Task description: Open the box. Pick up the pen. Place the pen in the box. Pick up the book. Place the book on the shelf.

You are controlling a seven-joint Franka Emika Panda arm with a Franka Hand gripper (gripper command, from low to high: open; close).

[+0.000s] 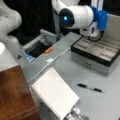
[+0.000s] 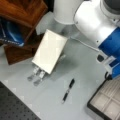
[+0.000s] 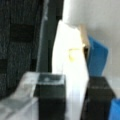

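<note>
White book (image 1: 54, 95), black-and-silver pen (image 1: 90, 88), reddish-brown grained shelf (image 1: 13, 95), grey table (image 1: 100, 100); the box (image 1: 96, 53) has silver-grey sides and a beige interior.

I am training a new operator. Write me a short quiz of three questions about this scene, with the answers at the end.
1. True or false: the lid of the box is shut.
2. Where does the pen lie? A: in a compartment of the box. B: on the grey table. C: between the jaws.
3. In a front view, which thing is the gripper nearest to?

Key
1. False: the lid stands up and the compartments show.
2. B.
3. The box: the gripper hangs just over its back part.
</note>
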